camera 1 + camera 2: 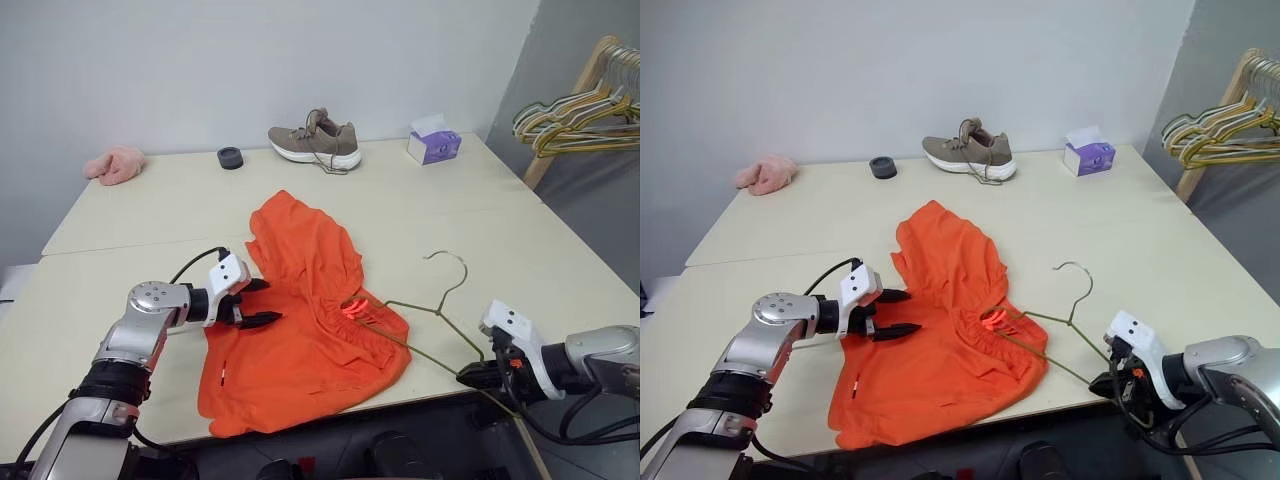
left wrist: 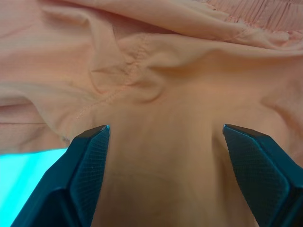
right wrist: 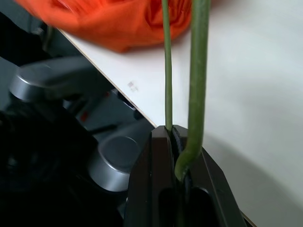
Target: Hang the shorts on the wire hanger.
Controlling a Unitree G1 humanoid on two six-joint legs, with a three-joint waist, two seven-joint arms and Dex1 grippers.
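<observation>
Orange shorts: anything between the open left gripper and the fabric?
Nothing visible. The left gripper sits open right at the edge of the bright orange fabric shorts, and its wrist view shows bare cloth between the fingers. The right gripper is shut on the thin olive wire hanger.

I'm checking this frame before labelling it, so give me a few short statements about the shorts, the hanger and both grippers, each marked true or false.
1. The right gripper is shut on the thin olive-bronze wire hanger. True.
2. The left gripper is shut on the bright orange fabric shorts. False: its fingers stand open over the fabric.
3. The shorts hang in the air from the hanger. False: they lie crumpled on the pale table.
4. One end of the hanger lies at the shorts' gathered waistband. True.
5. A tan sneaker stands at the table's far edge. True.
</observation>
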